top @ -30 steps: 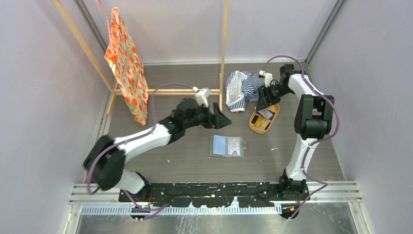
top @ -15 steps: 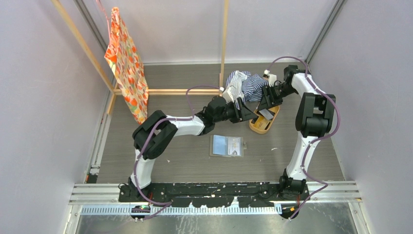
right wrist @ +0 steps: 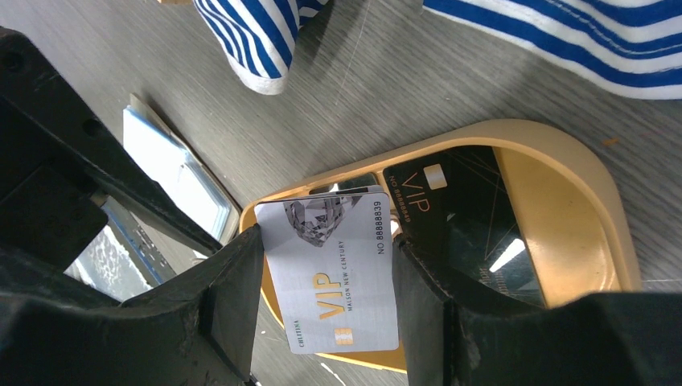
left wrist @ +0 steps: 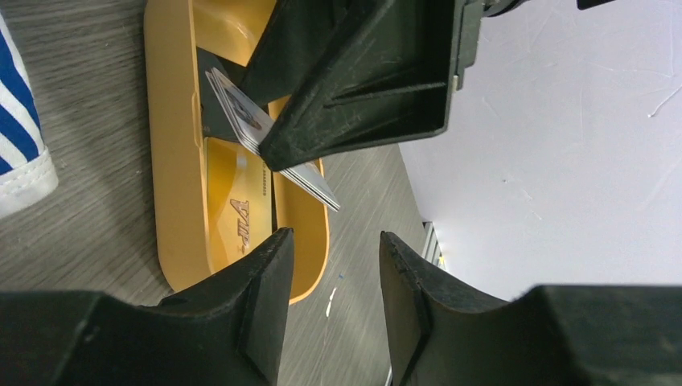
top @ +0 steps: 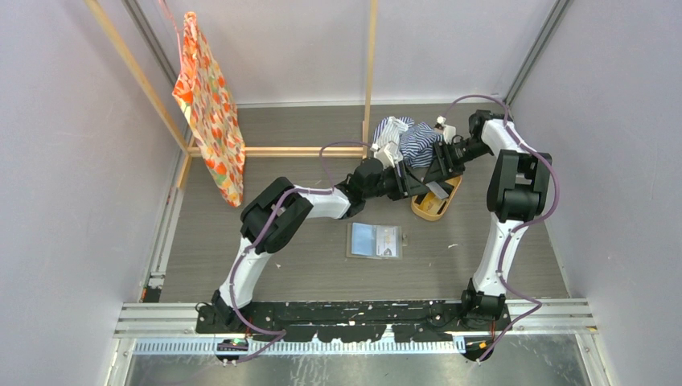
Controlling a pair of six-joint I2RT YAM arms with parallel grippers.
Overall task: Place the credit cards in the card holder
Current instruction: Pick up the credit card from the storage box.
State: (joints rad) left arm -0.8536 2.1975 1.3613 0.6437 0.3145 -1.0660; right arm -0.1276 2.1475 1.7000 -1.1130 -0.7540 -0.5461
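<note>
My right gripper (right wrist: 326, 281) clamped the pale credit cards (right wrist: 330, 265) above the tray (right wrist: 563, 209). My left gripper (left wrist: 334, 249), jaws apart and empty, sat just short of the stack's free corner, which pointed into its gap. The card holder (top: 375, 240) lay open on the counter (top: 306, 265), nearer my bases.

pale card (right wrist: 334, 269) reads vip, no 88888839, black card (right wrist: 466, 229) vip

desk (top: 306, 265): grey wood-grain top, walls on three sides.
striped cloth (top: 416, 138): blue-and-white, crumpled, lay a little right of centre.
tray (top: 426, 212): oval, orange-tan, sat just beside the cloth on its near side.
card holder (top: 375, 240): lay open and flat near mid-desk, apart from the tray.
wooden frame (top: 281, 150): rail lay across the far left part.
scrap (top: 453, 246): tiny white bit, right of the card holder.
</note>
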